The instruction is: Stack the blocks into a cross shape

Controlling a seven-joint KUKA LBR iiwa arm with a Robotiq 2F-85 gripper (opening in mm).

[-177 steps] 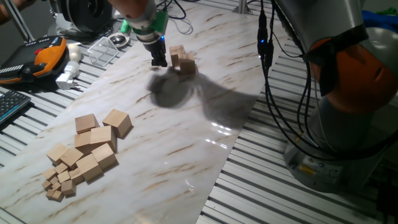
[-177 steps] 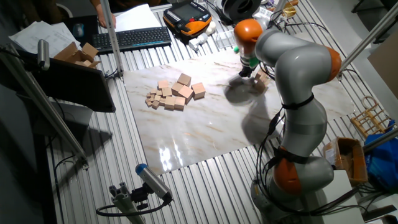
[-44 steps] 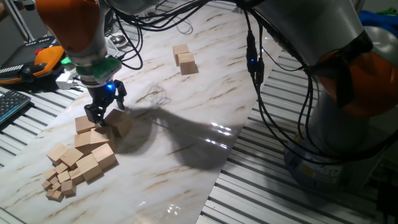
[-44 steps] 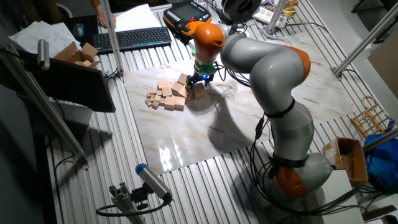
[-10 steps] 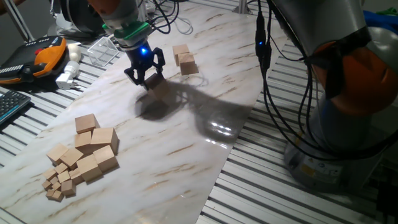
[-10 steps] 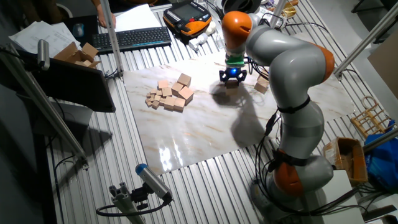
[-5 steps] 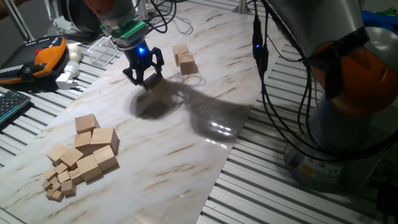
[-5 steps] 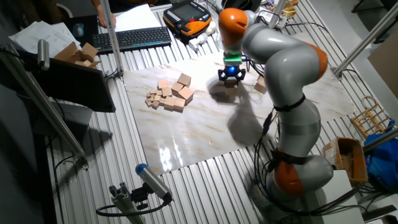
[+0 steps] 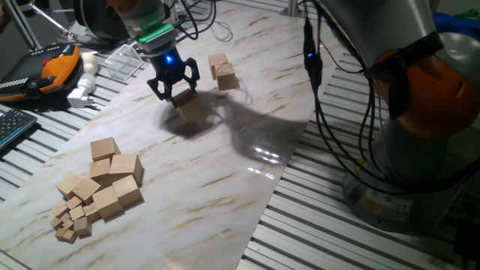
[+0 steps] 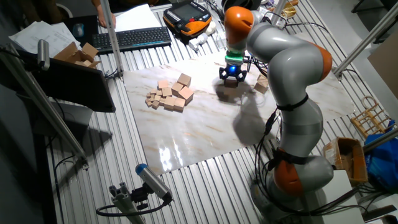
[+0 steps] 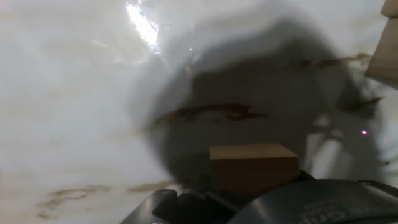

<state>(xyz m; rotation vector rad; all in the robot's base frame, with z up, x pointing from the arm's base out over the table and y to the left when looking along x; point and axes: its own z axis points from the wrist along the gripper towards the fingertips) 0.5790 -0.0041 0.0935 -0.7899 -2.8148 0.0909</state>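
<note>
Now | end effector (image 9: 173,90) clenched on block (image 9: 188,107) | block tilted, flat-faced

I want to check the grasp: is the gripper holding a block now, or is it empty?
Holding: the gripper is shut on a wooden block, also visible between its fingers in the hand view.

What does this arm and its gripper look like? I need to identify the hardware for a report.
The arm has rounded silver-grey links with orange joint bands. A green ring sits above the black two-finger gripper, which shows a blue light. Black cables hang along the arm.
</note>
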